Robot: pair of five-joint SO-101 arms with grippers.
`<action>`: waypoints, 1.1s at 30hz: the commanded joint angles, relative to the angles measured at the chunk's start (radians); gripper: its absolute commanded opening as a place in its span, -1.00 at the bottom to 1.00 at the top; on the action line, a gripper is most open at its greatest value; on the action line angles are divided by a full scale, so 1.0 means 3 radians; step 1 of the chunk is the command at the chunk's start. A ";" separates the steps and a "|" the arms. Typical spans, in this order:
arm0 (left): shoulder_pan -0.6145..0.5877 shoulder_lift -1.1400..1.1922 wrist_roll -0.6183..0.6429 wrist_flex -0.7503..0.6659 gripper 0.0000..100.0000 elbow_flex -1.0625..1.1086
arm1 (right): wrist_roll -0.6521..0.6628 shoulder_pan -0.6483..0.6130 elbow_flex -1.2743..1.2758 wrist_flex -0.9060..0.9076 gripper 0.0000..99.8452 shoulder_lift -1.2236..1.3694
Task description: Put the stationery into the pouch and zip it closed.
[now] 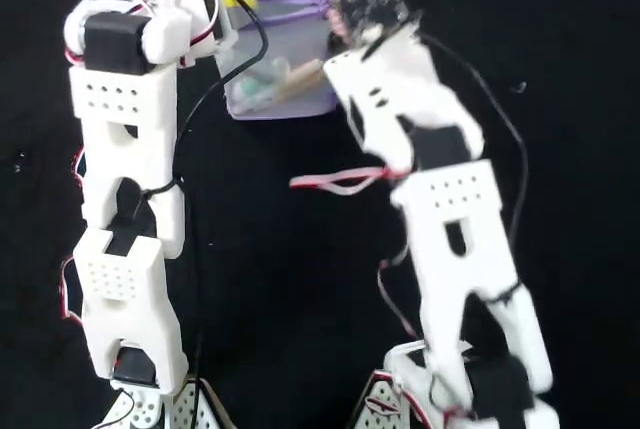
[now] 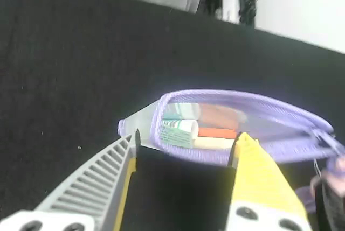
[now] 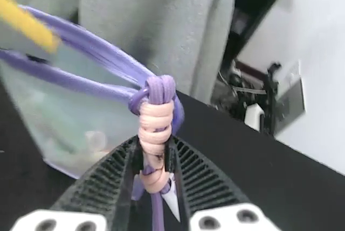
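Observation:
A clear pouch (image 1: 280, 74) with a purple zipper hangs above the far middle of the black table. Its mouth (image 2: 237, 107) gapes open, and a glue stick (image 2: 178, 131) and orange and cream pieces lie inside. My left gripper (image 2: 186, 144) stands open at the pouch's left end, the grey finger (image 2: 116, 158) and yellow finger (image 2: 253, 163) set wide on either side of the near rim. At the pouch's right end, my right gripper (image 3: 153, 158) is shut on the purple and pink zipper pull cord (image 3: 156, 118). From above, that gripper (image 1: 340, 27) sits against the pouch's right corner.
A loose pink-and-white cable (image 1: 340, 181) hangs off the right arm over the table's middle. Both white arms (image 1: 125, 199) stretch from the near edge toward the pouch. A grey drape (image 3: 161, 21) and dark stands rise behind the table's far edge.

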 commanded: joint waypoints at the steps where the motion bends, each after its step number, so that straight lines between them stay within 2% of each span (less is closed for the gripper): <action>1: -0.0023 -0.0215 -0.0031 0.0020 -0.41 -0.0320 | 0.0000 0.0332 -0.0678 0.0194 -0.98 0.0401; 9: -0.0279 -0.0184 -0.0020 0.0020 -0.41 -0.0320 | 0.0000 0.0788 -0.1204 0.0491 -0.98 0.0949; 20: -0.0263 -0.0174 -0.0020 0.0020 -0.41 -0.0284 | 0.0036 0.1151 -0.1317 0.1033 -0.98 0.1005; 24: -0.0146 -0.0174 -0.0020 0.0020 -0.41 -0.0084 | 0.0261 0.1238 -0.1317 0.1309 -0.98 0.1000; 33: 0.0059 -0.0174 -0.0020 0.0015 -0.41 0.0038 | 0.0266 0.1626 -0.1337 0.1422 -0.98 0.0683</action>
